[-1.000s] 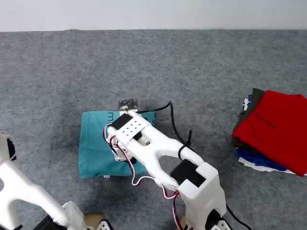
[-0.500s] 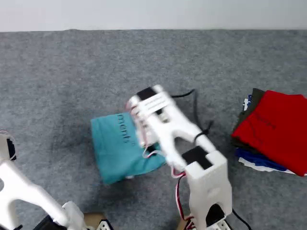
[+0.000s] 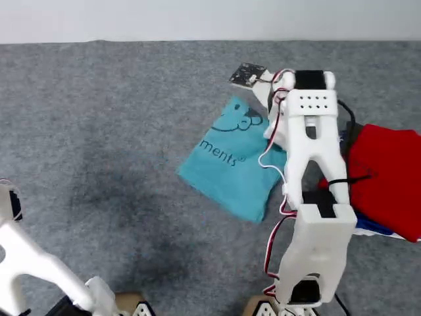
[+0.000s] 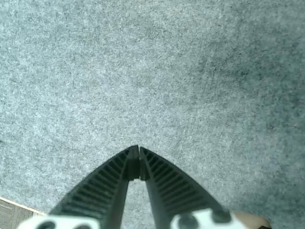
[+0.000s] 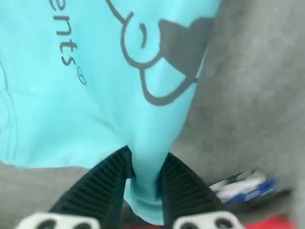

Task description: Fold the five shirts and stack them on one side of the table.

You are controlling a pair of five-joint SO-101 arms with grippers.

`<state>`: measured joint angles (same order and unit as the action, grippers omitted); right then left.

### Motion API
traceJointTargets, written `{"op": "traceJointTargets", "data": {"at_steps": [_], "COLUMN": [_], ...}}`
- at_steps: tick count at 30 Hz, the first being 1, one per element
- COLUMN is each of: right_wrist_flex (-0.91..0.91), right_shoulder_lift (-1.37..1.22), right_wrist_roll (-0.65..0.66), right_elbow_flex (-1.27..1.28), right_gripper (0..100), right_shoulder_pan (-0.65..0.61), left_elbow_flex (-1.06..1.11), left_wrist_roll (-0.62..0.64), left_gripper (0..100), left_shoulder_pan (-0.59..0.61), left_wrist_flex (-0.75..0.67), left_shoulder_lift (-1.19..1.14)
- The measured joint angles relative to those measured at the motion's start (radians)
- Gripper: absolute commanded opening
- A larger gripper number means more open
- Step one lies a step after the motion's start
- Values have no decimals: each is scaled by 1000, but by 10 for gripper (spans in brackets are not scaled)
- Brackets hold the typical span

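A folded teal shirt (image 3: 235, 163) with dark print hangs over the middle of the grey table, held off to the right of centre. My right gripper (image 5: 143, 174) is shut on the teal shirt's (image 5: 95, 81) edge, cloth pinched between the black fingers. The right arm (image 3: 309, 131) stretches from the front edge toward the back right. A stack of folded shirts (image 3: 385, 178), red on top with dark, blue and white layers beneath, lies at the right edge. My left gripper (image 4: 138, 164) is shut on nothing, above bare grey carpet (image 4: 143, 71).
The left arm's white base (image 3: 39, 270) stands at the front left corner. A small dark board with a cable (image 3: 248, 74) rides by the right gripper. A pale wall (image 3: 197, 20) runs behind the table's far edge.
The right arm has swung from the left-centre to the right, carrying the teal shirt off the table toward the stack. The left arm has not moved.
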<state>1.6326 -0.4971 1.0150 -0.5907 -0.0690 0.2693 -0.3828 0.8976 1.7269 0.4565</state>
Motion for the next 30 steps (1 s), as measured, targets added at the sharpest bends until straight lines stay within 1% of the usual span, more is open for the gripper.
{"op": "traceJointTargets", "data": {"at_steps": [2,5,7,10,16,18,20,24,26,28,30], "right_wrist_flex": [-37,-46,-41,-41,-37,-35,-6,106,123,123,123], "right_shoulder_lift": [-25,-49,-49,-49,-46,-34,-14,0,0,0,0], "right_wrist_roll": [54,75,71,-48,-270,-384,-534,-891,-1060,-1223,-1355], "right_elbow_flex": [-5,-5,-5,-37,-129,-133,-133,-133,-133,-133,-133], "right_gripper": [24,139,184,219,223,223,223,223,232,292,396], "right_shoulder_pan": [2,-3,-3,-3,0,-2,-3,-57,-91,-121,-147], "left_elbow_flex": [18,55,66,66,66,66,66,66,66,66,66], "left_wrist_roll": [0,0,0,0,0,0,0,0,0,-2,-25], "left_gripper": [6,6,6,6,6,6,6,6,6,6,6], "left_shoulder_pan": [0,0,0,2,2,2,2,2,2,2,2], "left_wrist_flex": [0,0,0,0,0,0,0,0,0,0,0], "left_shoulder_lift": [0,0,0,0,0,0,0,0,0,0,0]}}
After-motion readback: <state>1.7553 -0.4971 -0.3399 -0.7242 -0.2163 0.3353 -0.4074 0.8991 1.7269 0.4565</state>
